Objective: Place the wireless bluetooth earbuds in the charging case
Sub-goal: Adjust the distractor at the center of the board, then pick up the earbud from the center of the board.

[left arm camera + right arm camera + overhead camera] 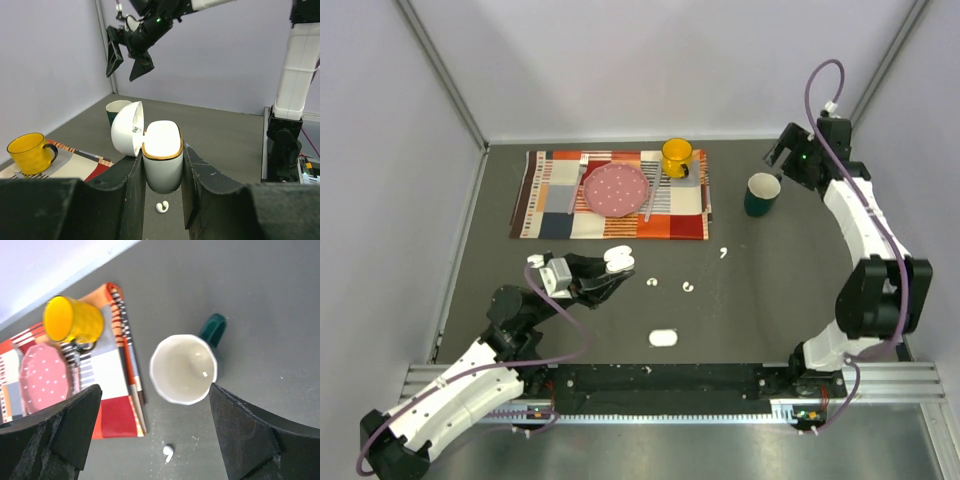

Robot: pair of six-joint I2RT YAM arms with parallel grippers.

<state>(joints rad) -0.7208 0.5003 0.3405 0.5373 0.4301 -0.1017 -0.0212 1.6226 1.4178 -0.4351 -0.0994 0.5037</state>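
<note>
The charging case (161, 145) was a small glossy white pod with a gold-coloured band round its mouth. Its rounded lid (126, 129) was swung open to the left in the left wrist view. The case stood upright with its long axis roughly level, pointing the way the gripper pointed, and its mouth facing up. The left gripper (163, 172) was clamped on its lower body, a black finger pressed to each side, holding it above the table (770, 300) left of centre.

Three tiny white earbuds lay loose on the dark surface:
- The nearest earbud (653, 284) lay just past the held case.
- The middle earbud (688, 288) lay a little to its right.
- The far earbud (723, 252) lay nearer the green mug (761, 193), its stem running roughly up and down in the right wrist view.

The other two were too small to tell which way they pointed.

A closed white case (663, 338) lay on its side near the arms' bases, its long axis left to right. The right gripper (155, 386) hung above the green mug with its jaws wide apart and nothing between them. A yellow mug (677, 155) and a pink plate (615, 189) sat on the patterned placemat (550, 210).
</note>
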